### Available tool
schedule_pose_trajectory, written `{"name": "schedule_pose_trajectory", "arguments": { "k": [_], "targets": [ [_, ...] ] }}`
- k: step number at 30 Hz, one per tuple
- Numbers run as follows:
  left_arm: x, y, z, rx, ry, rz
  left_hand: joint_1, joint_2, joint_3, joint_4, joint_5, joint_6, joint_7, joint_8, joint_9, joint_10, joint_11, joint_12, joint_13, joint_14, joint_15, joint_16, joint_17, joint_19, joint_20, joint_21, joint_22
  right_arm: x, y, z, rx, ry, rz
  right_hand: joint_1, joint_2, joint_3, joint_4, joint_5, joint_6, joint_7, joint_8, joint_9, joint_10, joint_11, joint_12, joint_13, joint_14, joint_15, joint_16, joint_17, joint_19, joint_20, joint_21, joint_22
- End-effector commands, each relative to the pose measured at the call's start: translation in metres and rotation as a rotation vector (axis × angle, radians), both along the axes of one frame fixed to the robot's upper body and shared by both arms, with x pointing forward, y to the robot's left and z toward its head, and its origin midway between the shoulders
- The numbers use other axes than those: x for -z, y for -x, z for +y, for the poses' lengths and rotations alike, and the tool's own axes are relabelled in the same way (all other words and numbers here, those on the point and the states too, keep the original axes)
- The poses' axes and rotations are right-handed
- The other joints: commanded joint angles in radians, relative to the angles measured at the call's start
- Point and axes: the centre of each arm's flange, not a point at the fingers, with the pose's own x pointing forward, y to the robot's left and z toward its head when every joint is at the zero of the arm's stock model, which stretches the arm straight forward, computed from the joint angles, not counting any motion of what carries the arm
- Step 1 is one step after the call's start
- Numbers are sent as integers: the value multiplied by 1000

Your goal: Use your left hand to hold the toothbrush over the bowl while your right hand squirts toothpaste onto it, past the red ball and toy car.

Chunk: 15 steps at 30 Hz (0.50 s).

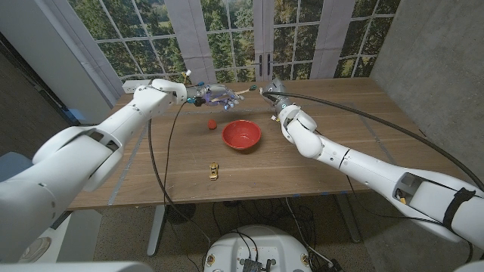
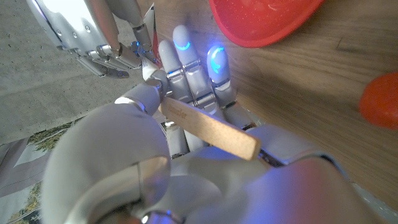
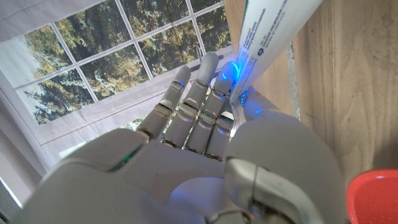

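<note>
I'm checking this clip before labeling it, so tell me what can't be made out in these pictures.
- Toothbrush head: in the left wrist view the left hand covers it; in the head view it is too small to make out.
- Toothpaste tube nozzle: cut off by the edge of the right wrist view, above the right hand.
- Any paste on the brush: too small in the head view.
- Toy car details: too small.

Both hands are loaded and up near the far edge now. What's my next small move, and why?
Probably draw both hands back toward the red bowl. The left hand holds the wooden toothbrush and the right hand holds the toothpaste tube, but in the head view they meet beyond the bowl, past the red ball, not over it.
</note>
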Motion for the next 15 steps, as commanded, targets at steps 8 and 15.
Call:
{"name": "schedule_pose_trajectory", "arguments": {
  "k": [8, 15],
  "targets": [
    [1, 2, 2, 6, -9, 4, 5, 16, 37, 41, 1, 39, 41, -1, 6, 83, -80, -2, 4, 121, -122, -4, 5, -6, -145, -1, -2, -12, 0, -25, -54, -209, -109, 58, 68, 16, 12, -12, -26, -3, -19, -4, -11, -4, -6, -13, 11, -92, -8, 16, 11, -57, 23, 1],
    [0, 3, 3, 6, -13, 2, 4, 16, 37, 41, 1, 39, 40, 0, 8, 82, -84, -2, 5, 121, -122, -5, 7, -5, -145, 0, -1, -11, 3, -27, -95, -287, -146, 51, 68, 25, 22, -17, -33, 0, -27, -6, -6, -1, -17, -41, 10, -91, -21, 17, 32, -43, 39, -1]
  ]
}}
